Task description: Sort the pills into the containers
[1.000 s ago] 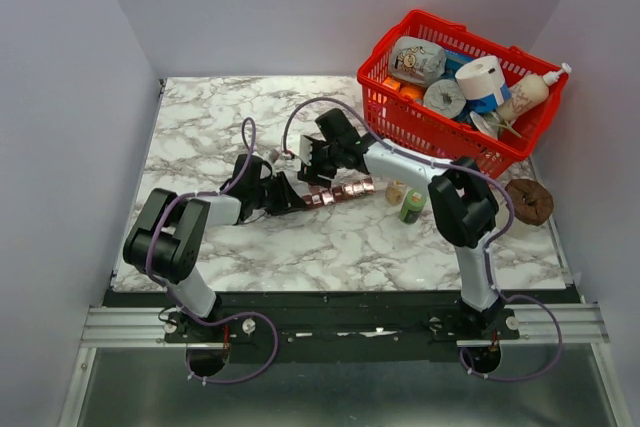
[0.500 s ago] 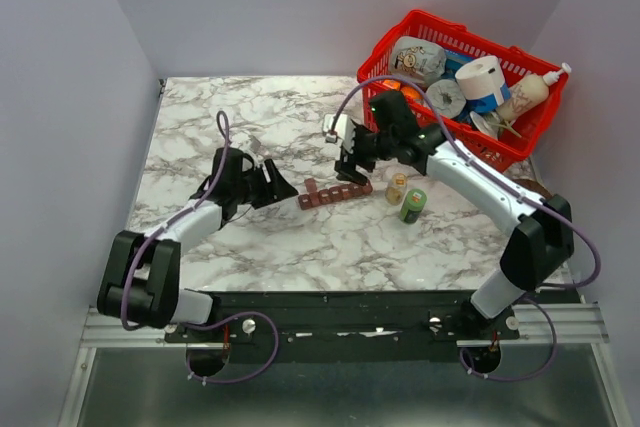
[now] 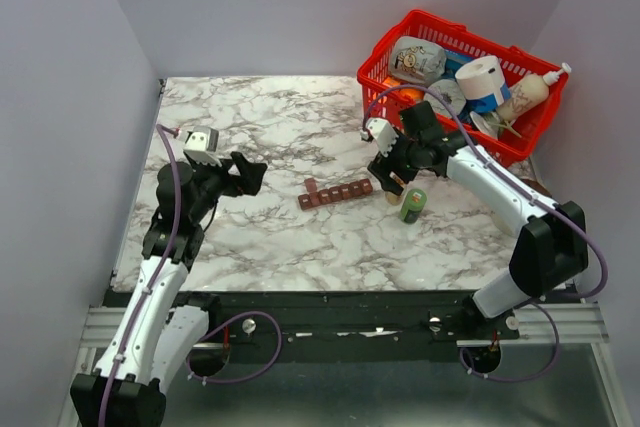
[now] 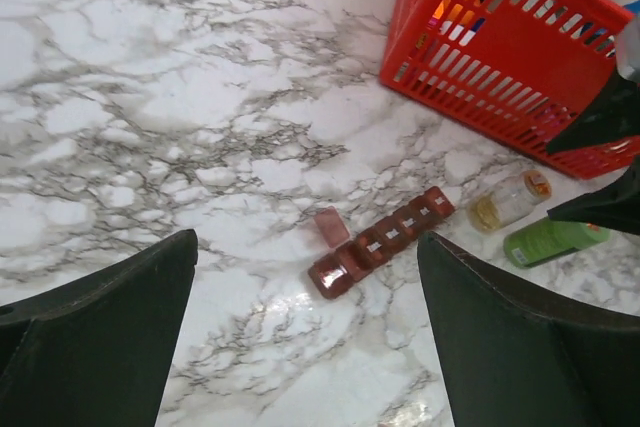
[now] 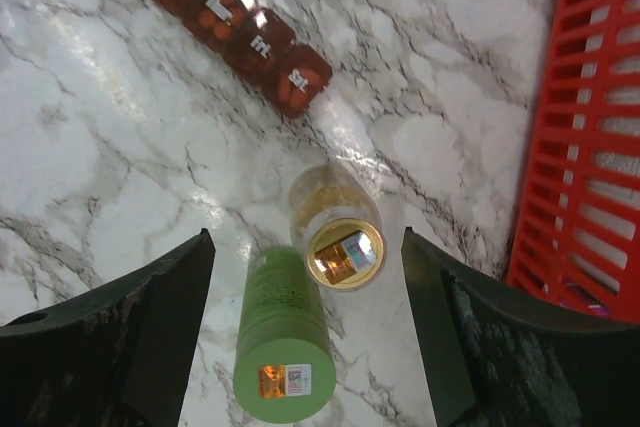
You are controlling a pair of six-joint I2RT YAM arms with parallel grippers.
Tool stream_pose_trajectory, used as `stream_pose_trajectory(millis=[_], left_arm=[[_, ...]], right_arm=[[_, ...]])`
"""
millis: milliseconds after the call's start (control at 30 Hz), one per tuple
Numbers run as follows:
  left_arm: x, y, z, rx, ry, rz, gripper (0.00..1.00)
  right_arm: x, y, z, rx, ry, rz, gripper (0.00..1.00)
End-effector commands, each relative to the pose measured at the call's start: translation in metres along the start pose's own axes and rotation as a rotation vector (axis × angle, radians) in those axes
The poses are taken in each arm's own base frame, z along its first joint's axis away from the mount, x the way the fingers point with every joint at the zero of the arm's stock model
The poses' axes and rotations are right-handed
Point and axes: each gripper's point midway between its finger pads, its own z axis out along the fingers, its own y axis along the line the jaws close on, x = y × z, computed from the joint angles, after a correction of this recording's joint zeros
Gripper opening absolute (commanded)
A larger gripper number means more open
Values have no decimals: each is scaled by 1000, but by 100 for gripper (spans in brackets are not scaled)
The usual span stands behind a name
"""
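- The pill organiser strip [image 3: 338, 192] lies on the marble. The second lid from its left end is flipped up, and the others look shut.
- The right gripper [image 3: 390, 172] hangs just off the strip's right end with its jaws apart and nothing in them, over the small clear bottle [image 5: 335, 227].
- The pills [image 5: 318, 195] seem to be the yellowish mass inside that bottle, beside the strip's right end.
- The left gripper [image 3: 248, 175] sits well left of the strip, spread wide and empty.
- I'd say it is fetching the bottle. The next move calls for a straight descent and a square grip, without knocking the green bottle [image 5: 283, 347] alongside.
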Motion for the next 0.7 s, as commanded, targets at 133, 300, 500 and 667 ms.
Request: stream_pose_trajectory(millis=[133, 300, 500, 667], left_arm=[[39, 23, -19, -43, 69, 186, 99], [33, 21, -21, -39, 49, 213, 99], [34, 10, -18, 32, 55, 216, 99], [39, -6, -16, 130, 60, 203, 99]], right_arm=[[49, -23, 18, 116, 230, 109, 84], [55, -24, 22, 94, 261, 134, 80], [59, -12, 23, 38, 270, 141, 66], [56, -11, 26, 20, 257, 136, 59]])
